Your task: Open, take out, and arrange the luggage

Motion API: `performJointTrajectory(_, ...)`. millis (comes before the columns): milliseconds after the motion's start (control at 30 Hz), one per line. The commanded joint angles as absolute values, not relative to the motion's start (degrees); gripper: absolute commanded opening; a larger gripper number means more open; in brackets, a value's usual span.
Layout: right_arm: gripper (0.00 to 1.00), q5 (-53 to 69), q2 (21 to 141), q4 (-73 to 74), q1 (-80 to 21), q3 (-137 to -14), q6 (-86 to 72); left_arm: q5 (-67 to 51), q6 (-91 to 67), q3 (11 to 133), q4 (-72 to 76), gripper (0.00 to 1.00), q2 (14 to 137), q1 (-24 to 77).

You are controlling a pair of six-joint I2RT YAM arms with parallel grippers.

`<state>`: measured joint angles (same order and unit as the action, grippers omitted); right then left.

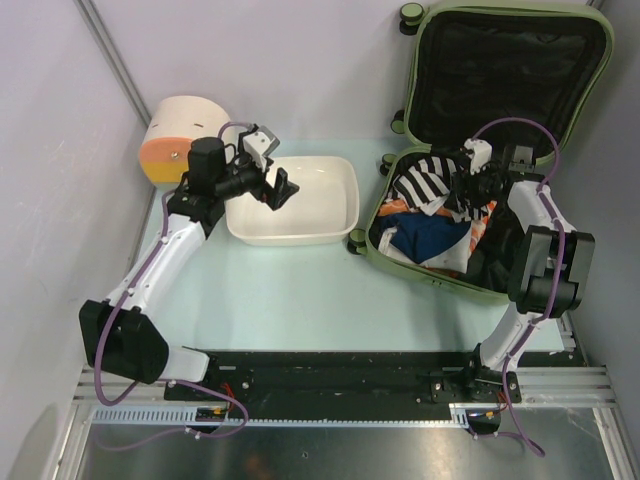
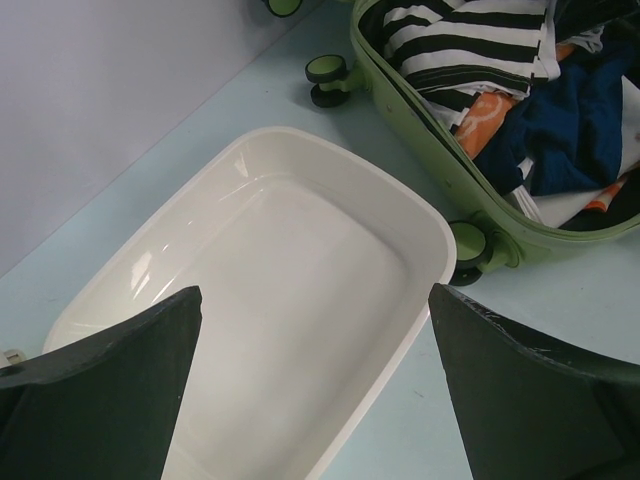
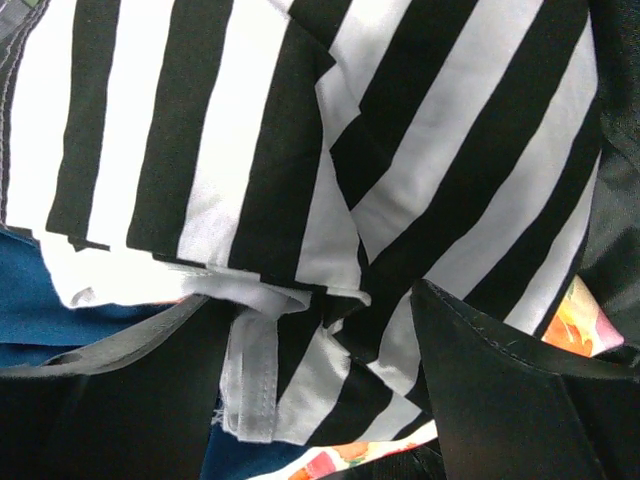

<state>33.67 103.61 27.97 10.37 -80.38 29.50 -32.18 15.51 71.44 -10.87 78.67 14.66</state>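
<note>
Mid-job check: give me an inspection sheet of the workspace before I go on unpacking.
Surface: pale table, no spills seen.
Job's things: luggage open, lid leaning back; striped garment on top, blue garment beside it, both inside.
Clutter: white tub, empty, left of the luggage; round drawer box far left.
Grippers: left gripper open above the tub; right gripper open, fingers either side of a striped fold.
Cables: purple cables loop along both arms, no snag seen.
Surroundings: white wall panels; metal rail at near edge.
</note>
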Motion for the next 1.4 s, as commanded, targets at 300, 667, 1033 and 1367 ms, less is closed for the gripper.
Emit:
performJointTrajectory(300,0.36,28.6,103.7,24.6,12.2,-83.9,28.0,-35.1,17.5,74.7,-9.9,1.00,79.9,15.2)
performJointTrajectory(667,0.74,38.9,103.0,33.5,12.0,-87.1,30.1,-35.5,17.3,75.3,-9.9,0.99,80.6,15.2)
performJointTrajectory(1033,0.75,31.1,104.9,36.5,11.2,-86.6,35.8,-35.9,17.3,75.6,-10.0,0.99,80.7,15.2)
performJointTrajectory(1367,0.72,27.5,106.0,35.9,9.8,-86.6,37.7,-35.9,17.2,75.8,-10.0,0.99,80.8,15.2)
